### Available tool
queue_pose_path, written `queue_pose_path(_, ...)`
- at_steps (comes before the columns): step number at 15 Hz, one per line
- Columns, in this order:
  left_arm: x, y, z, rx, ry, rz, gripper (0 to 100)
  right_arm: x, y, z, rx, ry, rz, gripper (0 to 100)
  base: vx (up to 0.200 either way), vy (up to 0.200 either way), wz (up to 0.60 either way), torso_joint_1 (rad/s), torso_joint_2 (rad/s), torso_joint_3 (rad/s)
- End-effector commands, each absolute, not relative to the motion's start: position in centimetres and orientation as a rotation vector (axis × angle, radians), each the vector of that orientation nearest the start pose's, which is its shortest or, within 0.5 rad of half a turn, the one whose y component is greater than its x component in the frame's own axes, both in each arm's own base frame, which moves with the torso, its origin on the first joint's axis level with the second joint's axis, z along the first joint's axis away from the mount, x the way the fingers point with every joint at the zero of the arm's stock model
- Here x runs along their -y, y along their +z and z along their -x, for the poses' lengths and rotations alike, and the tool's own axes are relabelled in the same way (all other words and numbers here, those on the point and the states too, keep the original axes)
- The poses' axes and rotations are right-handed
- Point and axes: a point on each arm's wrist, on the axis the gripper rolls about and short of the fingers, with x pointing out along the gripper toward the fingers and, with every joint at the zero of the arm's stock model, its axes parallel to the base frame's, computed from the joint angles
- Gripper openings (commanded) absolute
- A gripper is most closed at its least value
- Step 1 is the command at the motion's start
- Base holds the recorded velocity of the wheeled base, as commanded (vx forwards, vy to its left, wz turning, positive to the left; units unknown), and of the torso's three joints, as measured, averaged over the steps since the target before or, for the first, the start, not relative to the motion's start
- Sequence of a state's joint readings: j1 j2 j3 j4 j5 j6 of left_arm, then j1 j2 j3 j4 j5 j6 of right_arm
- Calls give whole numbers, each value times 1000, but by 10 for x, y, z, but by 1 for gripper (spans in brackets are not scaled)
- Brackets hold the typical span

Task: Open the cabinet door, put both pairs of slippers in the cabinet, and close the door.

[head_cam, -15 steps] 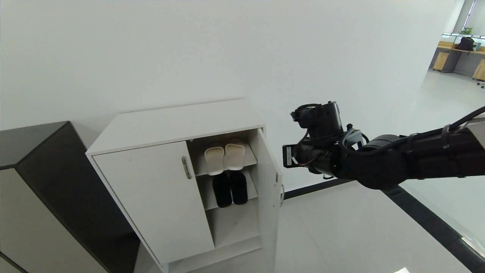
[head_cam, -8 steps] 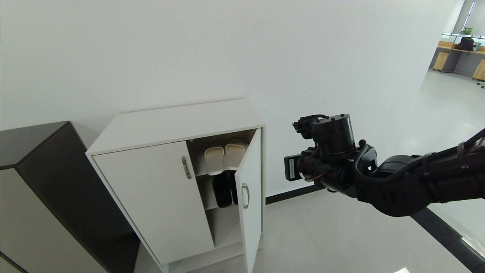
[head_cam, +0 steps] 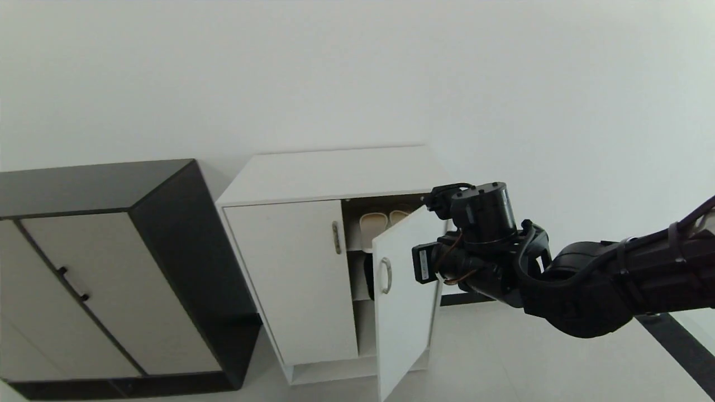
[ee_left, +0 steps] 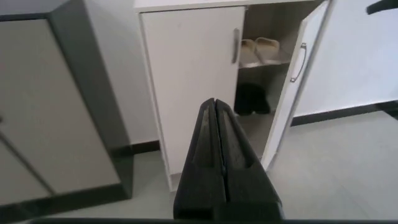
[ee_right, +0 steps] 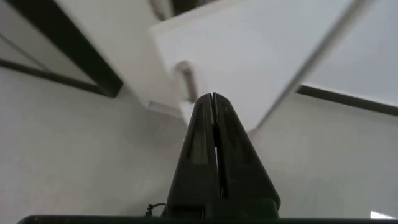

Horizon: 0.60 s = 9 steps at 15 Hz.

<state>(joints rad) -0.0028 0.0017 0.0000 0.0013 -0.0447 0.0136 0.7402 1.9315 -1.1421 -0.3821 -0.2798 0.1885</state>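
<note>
So, my right gripper [ee_right: 214, 99] is clenched tight, both fingers pressed flat together with nothing between them. Same story with my left gripper [ee_left: 214, 104]: pinched closed on empty air, well apart from the white cabinet [head_cam: 335, 174] and pointed at its front.

In the head view the cabinet sits in the middle of the frame, against the wall [head_cam: 357, 67]. Its left-hand door [head_cam: 290, 279] is flush against the front. The right-hand door [head_cam: 405, 304] hangs partway out, leaving a narrow gap. My right arm [head_cam: 586, 285] comes in from the right edge of the frame, and its wrist overlaps the outer edge of that door in the upper half.

From the right wrist camera my closed fingertips sit just beside the door's handle [ee_right: 185, 76], pointing at the outer face. Honestly I can't tell if they're actually touching the panel or just off it.

Both pairs are inside. The beige slippers [ee_left: 260, 50] are side by side on the upper shelf, and the black slippers [ee_left: 252, 99] are on the shelf right under them. In the head view the beige pair peeks through the gap near the top of the opening.

A black cabinet [head_cam: 184, 257] with pale door panels stands just beside the white one, on the left of the frame. Both are on the pale floor [head_cam: 503, 363].
</note>
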Motion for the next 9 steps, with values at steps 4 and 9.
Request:
queue_pose_path(4,1,75,23,-3,-48,-14,0,-247,158,-282,-411,476,16,0,0,0,150,1,1,1)
queue_pose_path(9,1,75,23,-3,-48,-14,0,-222,133,-284,-406,568,56,0,0,0,0,0,0,0)
